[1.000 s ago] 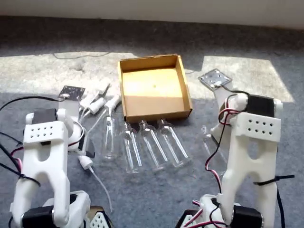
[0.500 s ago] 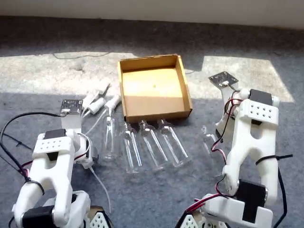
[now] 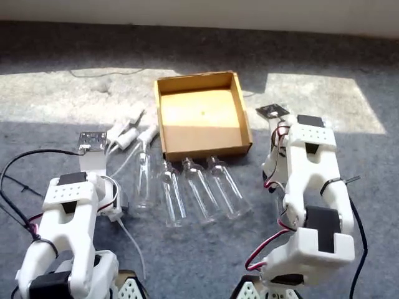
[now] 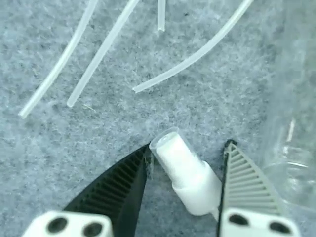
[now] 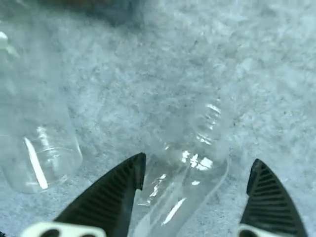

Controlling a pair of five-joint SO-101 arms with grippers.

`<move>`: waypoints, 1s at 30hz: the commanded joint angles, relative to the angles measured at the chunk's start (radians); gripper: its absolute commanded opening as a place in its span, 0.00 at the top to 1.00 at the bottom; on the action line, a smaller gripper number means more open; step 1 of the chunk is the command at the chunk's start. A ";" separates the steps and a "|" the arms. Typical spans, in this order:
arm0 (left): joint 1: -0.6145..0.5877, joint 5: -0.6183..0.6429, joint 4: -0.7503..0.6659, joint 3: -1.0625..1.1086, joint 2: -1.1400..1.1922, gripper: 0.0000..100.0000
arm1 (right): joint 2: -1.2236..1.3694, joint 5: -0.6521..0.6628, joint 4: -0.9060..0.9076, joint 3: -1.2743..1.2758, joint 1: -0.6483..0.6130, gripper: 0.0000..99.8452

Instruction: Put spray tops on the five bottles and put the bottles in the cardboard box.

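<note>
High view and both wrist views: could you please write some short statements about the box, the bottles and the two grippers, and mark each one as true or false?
1. The cardboard box has nothing inside it. True.
2. The right gripper is open, and a clear bottle lies between its jaws. True.
3. The left gripper is shut on a bottle. False: it is open, and a white spray top lies between its jaws.
4. The four bottles in front of the box stand upright. False: they lie on their sides, next to one another.
</note>
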 commanded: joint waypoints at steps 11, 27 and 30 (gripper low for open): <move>-0.002 0.008 -0.015 0.004 0.005 0.78 | 0.199 -0.083 -0.119 -0.012 0.070 0.89; -0.004 0.005 -0.008 -0.107 -0.004 1.00 | -0.260 -0.094 -0.120 0.019 0.059 1.00; -0.004 0.005 0.035 -0.196 -0.004 1.00 | -0.335 -0.095 -0.122 0.054 0.061 1.00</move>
